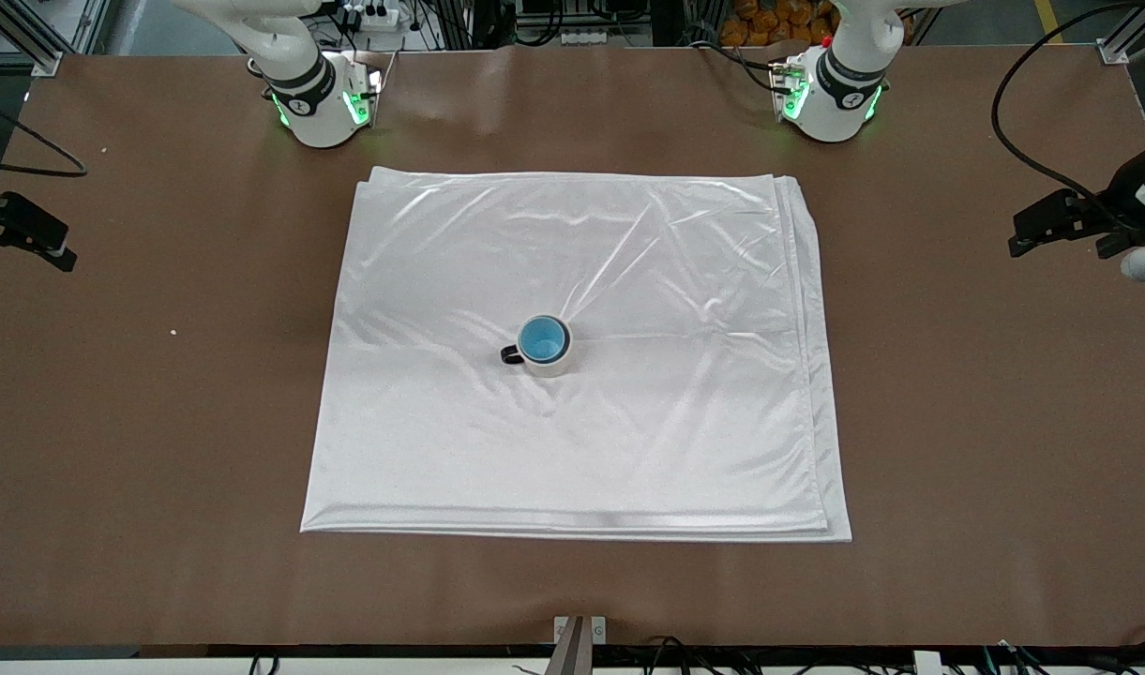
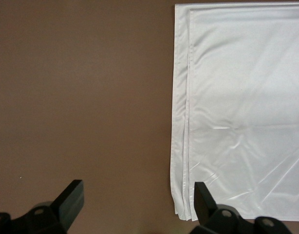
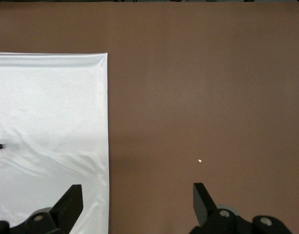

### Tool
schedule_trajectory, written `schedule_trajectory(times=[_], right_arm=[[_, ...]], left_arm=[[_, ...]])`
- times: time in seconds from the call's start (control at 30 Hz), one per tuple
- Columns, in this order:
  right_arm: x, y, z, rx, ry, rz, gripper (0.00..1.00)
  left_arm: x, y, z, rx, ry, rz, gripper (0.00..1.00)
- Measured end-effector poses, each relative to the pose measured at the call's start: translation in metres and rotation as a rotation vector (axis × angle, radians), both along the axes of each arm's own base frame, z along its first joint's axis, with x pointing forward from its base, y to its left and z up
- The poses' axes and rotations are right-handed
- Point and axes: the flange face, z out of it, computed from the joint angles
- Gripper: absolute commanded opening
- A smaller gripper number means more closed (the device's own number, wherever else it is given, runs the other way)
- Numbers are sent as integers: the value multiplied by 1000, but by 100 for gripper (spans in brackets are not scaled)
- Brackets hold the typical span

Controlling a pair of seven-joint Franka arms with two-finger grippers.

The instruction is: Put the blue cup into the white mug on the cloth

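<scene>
Blue cup (image 1: pixel 542 338) in white mug (image 1: pixel 551 357), pincers away

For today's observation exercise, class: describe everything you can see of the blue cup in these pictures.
The blue cup sits upright inside the white mug, nested so that only its round rim and bright blue, smooth inside show from above; its outer wall is hidden by the mug. It looks empty. The mug, cream with a small black handle, stands near the middle of the cloth. Nothing else touches the cup, and neither claw is near it.
</scene>
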Motion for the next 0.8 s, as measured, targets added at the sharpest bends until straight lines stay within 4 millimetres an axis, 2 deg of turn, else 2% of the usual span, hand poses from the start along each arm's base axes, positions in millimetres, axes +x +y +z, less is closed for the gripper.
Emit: schedule_trajectory(times=[0.8], right_arm=[[0,-1,0,0,2,-2,100]], left_arm=[[-3,-4,1,0,9,-7,100]])
